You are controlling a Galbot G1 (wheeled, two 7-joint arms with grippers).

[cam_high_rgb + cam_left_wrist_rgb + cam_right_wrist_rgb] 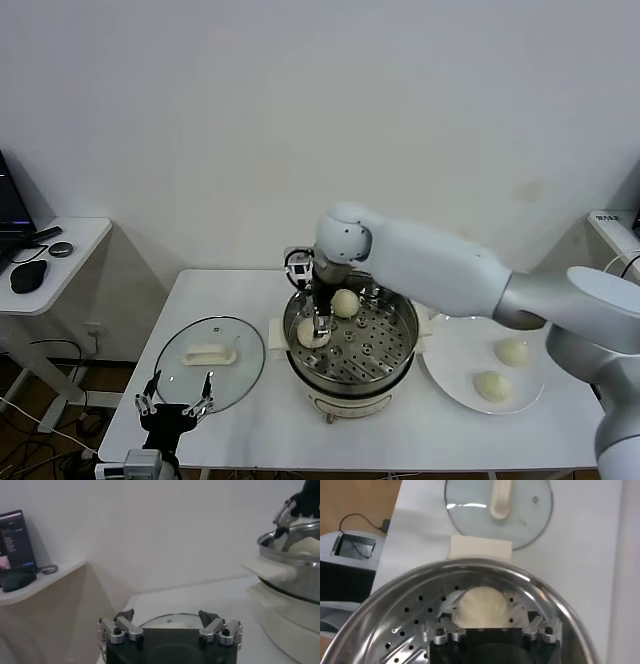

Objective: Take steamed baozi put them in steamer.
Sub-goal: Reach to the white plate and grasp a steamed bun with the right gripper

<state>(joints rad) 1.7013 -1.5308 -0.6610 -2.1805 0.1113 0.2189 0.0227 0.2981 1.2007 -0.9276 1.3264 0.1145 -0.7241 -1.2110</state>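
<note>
Steamed baozi: four in all.
- Under the right gripper (pixel 319 327): one bun (pixel 311 333) between its spread fingers, on the perforated tray.
- Just beyond that gripper: one bun (pixel 345 303), also on the tray.
- Well off to that gripper's right: two buns (pixel 512 352) (pixel 492 386) on the plate.

Steamer (pixel 396 362): one, around the right gripper.
Plate (pixel 450 360): one.
Glass lid (pixel 240 375): one, just ahead of the left gripper (pixel 174 406).
Grippers: two.
Tables: three, the white table (pixel 250 425) and two side tables (pixel 85 240).
</note>
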